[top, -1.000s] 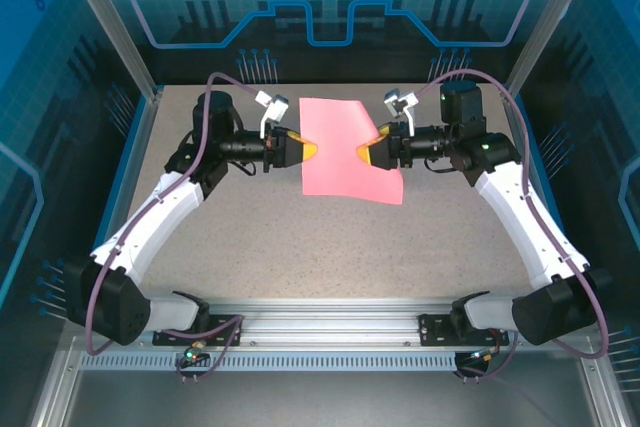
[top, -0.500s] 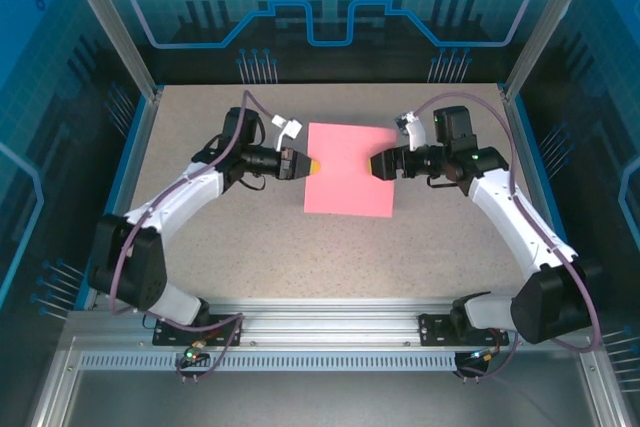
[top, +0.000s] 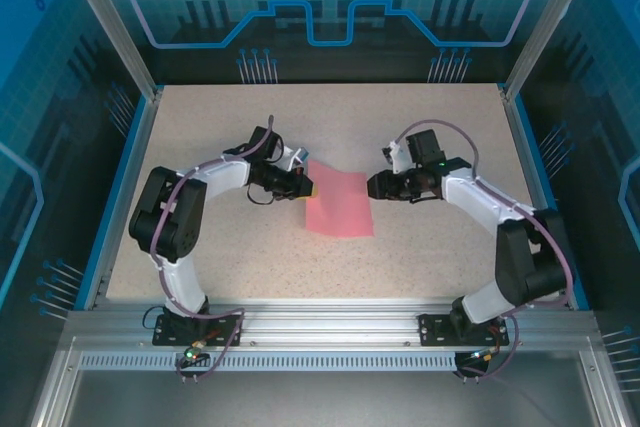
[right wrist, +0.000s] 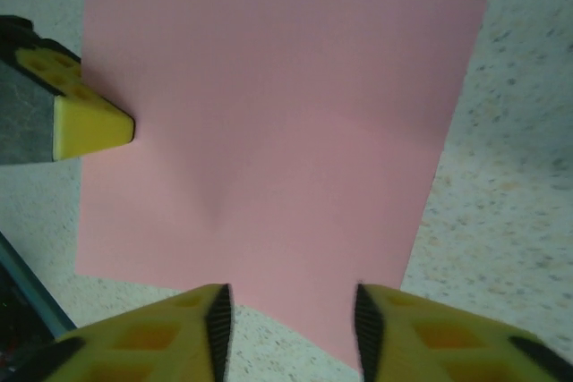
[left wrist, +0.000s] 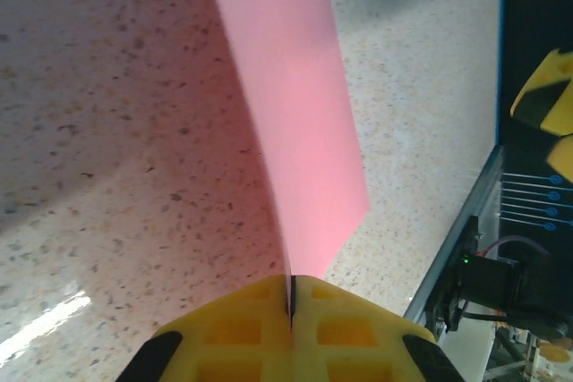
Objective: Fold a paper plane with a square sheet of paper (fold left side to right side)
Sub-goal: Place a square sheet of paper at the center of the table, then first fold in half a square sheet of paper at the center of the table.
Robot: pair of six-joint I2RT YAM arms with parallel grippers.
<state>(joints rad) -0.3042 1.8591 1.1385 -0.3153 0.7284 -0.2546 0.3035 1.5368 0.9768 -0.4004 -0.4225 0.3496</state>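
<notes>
Table point(top: 430, 117) with a speckled top carries the square sheet of paper point(top: 338, 203), which is near the middle, between both arms, and is not folded. The left gripper point(top: 310, 189) is closed on the left edge of the sheet and pinches it, while the right gripper point(top: 371, 187) has its fingers apart at the right edge.

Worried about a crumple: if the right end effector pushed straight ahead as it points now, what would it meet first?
The square sheet of paper: its near edge lies at the open fingers of the right end effector. Farther on, possibly the left end effector pinching the opposite edge.
</notes>
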